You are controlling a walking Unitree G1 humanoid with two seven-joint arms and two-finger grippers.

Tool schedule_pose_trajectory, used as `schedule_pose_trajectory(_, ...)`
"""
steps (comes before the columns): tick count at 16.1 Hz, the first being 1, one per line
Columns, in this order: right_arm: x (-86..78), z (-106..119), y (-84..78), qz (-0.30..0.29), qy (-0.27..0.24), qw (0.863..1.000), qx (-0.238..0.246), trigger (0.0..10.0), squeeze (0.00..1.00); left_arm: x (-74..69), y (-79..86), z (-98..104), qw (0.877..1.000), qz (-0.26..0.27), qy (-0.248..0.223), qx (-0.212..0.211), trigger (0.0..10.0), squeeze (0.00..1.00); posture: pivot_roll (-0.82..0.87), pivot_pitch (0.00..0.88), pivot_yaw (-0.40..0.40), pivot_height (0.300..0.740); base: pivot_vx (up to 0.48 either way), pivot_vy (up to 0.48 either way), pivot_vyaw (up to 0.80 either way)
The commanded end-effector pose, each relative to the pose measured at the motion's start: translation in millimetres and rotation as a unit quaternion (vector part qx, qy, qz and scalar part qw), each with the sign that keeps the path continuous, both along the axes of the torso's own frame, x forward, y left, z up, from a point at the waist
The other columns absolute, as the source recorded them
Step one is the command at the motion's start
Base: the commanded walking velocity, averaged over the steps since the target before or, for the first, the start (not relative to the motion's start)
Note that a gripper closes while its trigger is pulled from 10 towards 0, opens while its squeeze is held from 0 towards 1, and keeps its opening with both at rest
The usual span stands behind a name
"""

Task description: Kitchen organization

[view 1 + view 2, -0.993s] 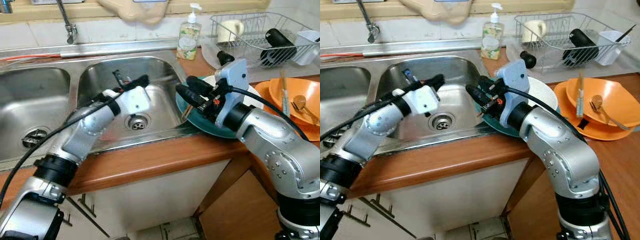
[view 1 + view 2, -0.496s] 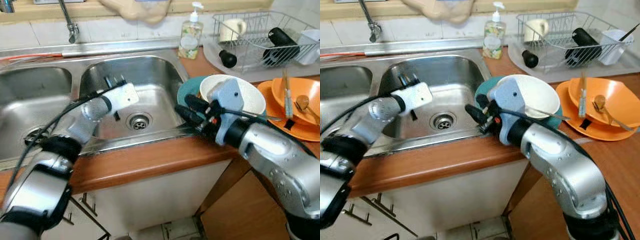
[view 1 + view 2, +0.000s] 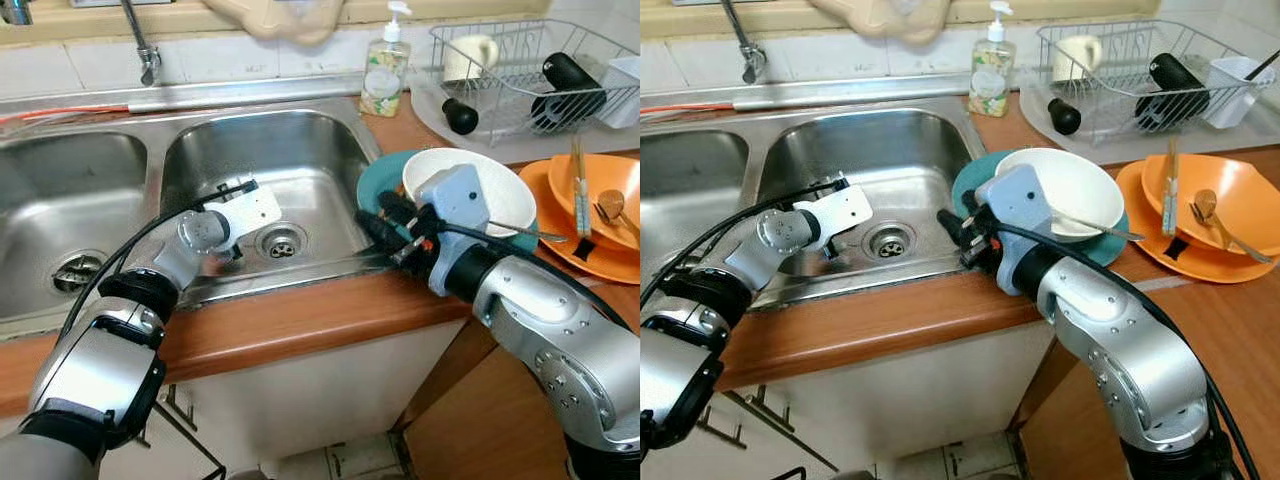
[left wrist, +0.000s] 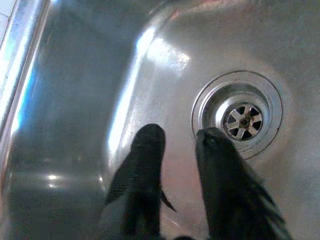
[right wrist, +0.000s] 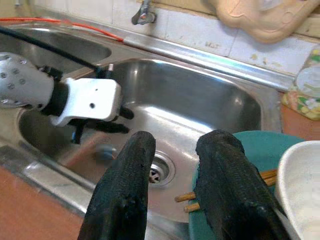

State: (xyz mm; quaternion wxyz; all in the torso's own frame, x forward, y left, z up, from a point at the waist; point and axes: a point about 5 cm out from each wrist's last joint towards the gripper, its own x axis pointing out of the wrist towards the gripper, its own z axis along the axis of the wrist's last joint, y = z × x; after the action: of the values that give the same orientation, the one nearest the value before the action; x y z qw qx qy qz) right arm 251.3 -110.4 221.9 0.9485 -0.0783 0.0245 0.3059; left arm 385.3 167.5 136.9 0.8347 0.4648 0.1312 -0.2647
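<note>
Over stainless-steel double sink (image 3: 300, 140), reaching for dishes.
Left gripper (image 4: 177, 137) slightly parted, empty, above round drain (image 4: 243, 120); right gripper (image 5: 172, 150) parted, empty, beside teal plate (image 3: 375, 190) with wooden chopsticks (image 5: 192, 197), white bowl (image 3: 470, 185); likely next: grasping chopsticks.

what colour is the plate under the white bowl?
Teal. The plate under the white bowl shows best in the right eye view.
</note>
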Motion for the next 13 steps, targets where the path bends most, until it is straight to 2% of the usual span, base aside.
schedule_pose_trajectory(1,1.8,7,-5.3,-0.025,-0.018,1.000,0.006,10.0,0.00,3.5,-1.5,8,1.000,0.002,-0.013,-0.022,10.0,1.00,-0.18,0.000,0.037,0.740,0.000,0.000,0.00)
schedule_pose_trajectory(3,7.9,12,-13.6,-0.067,-0.031,0.997,0.029,10.0,0.00,3.6,0.5,12,0.998,0.009,-0.027,-0.057,10.0,1.00,-0.18,0.000,0.034,0.740,0.000,0.000,0.00)
schedule_pose_trajectory(4,10.6,16,-18.7,-0.089,-0.039,0.994,0.047,10.0,0.00,3.3,1.3,17,0.993,0.015,-0.043,-0.106,10.0,0.76,-0.17,0.000,0.032,0.740,0.000,0.000,0.00)
schedule_pose_trajectory(5,12.3,17,-21.9,-0.103,-0.045,0.992,0.056,10.0,0.00,3.3,0.6,24,0.982,0.030,-0.059,-0.178,10.0,0.00,-0.17,0.000,0.032,0.740,0.000,0.000,0.00)
schedule_pose_trajectory(7,11.2,17,-21.9,-0.106,-0.051,0.991,0.063,10.0,0.00,1.8,-1.3,30,0.962,0.043,-0.076,-0.260,10.0,0.00,-0.17,0.000,0.030,0.740,0.000,0.000,0.00)
schedule_pose_trajectory(8,8.9,16,-19.0,-0.111,-0.057,0.990,0.069,10.0,0.00,-5.2,-4.7,39,0.928,0.060,-0.109,-0.351,10.0,0.00,-0.17,0.000,0.029,0.740,0.000,0.000,0.00)
schedule_pose_trajectory(9,7.9,16,-17.8,-0.114,-0.058,0.989,0.071,10.0,0.00,-9.0,-5.3,42,0.915,0.068,-0.119,-0.380,10.0,0.00,-0.17,0.000,0.029,0.740,0.000,0.000,0.00)
schedule_pose_trajectory(10,6.8,15,-16.3,-0.118,-0.060,0.988,0.076,10.0,0.00,-16.3,-7.4,46,0.896,0.077,-0.132,-0.417,10.0,0.00,-0.16,0.000,0.026,0.740,0.000,0.000,0.00)
schedule_pose_trajectory(12,5.8,12,-15.7,-0.141,-0.063,0.985,0.081,10.0,0.00,-36.1,-12.0,57,0.863,0.089,-0.173,-0.466,10.0,0.00,-0.15,0.000,0.015,0.740,0.000,0.000,0.00)
schedule_pose_trajectory(13,6.0,9,-15.0,-0.160,-0.064,0.981,0.083,10.0,0.00,-59.6,-14.9,64,0.846,0.093,-0.197,-0.487,10.0,0.00,-0.13,0.000,0.009,0.740,0.000,0.000,0.00)
